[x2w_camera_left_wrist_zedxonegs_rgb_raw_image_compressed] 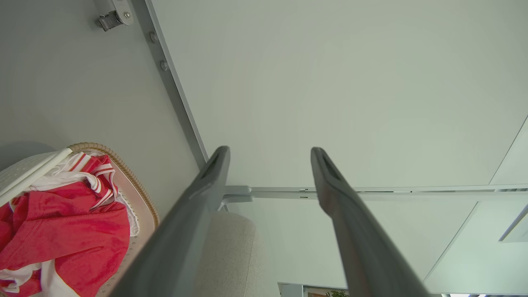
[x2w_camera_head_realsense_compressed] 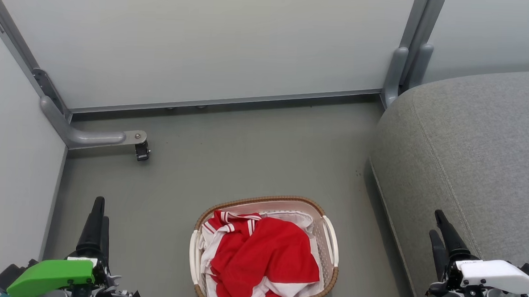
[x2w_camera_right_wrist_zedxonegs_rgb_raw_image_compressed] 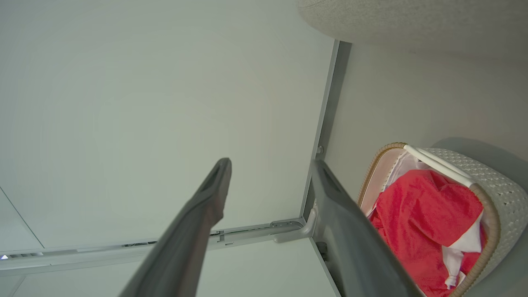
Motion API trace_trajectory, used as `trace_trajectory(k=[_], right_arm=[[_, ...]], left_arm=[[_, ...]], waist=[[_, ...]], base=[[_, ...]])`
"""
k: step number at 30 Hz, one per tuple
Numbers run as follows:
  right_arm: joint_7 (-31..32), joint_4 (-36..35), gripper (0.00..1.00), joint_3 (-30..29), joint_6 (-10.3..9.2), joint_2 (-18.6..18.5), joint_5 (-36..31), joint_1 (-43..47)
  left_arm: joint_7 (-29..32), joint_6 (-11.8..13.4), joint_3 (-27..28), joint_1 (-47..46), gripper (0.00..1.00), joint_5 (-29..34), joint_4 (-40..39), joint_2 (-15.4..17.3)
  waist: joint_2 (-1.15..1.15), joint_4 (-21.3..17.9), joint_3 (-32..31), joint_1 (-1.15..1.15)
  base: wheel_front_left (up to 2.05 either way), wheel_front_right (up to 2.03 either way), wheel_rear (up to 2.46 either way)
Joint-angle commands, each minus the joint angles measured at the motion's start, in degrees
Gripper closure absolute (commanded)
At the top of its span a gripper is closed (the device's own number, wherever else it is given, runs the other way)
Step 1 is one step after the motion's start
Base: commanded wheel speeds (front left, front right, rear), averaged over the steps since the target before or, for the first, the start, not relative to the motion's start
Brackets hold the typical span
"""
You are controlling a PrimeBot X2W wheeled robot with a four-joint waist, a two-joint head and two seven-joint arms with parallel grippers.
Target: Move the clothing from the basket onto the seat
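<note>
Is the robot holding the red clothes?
No, the clothing lies in the basket, and the left gripper and right gripper are open and empty, apart from it.

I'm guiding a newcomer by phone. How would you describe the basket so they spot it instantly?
Find the big grey seat on the right of the head view; on the grey floor just left of it stands the basket. It is small, oval, off-white perforated plastic with a brown woven rim and two side handles, and alone here it holds red clothing with white trim.
</note>
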Motion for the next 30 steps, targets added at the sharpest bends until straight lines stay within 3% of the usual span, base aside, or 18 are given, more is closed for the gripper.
trace_trajectory(k=[1,16,30], right_arm=[[-0.70,-0.73,0.00,0.08,0.01,-0.45,-1.27,-0.78],[-4.28,-3.46,0.00,0.00,0.01,-0.60,-15.81,-0.32],[-7.12,-7.28,0.00,2.94,0.01,-0.71,-35.15,0.68]], left_arm=[[-0.73,-0.11,-0.19,-0.14,0.00,1.49,-1.56,0.27],[-4.28,0.92,-1.63,1.47,0.00,16.99,-5.63,0.35],[-7.11,2.15,-3.56,3.28,0.00,31.13,-7.85,0.42]], waist=[[0.00,0.00,0.00,0.00],[0.00,0.02,-0.03,0.00],[0.00,0.02,0.01,0.00]], base=[[0.00,0.00,0.00],[0.00,0.00,0.00],[0.00,0.00,0.00]])
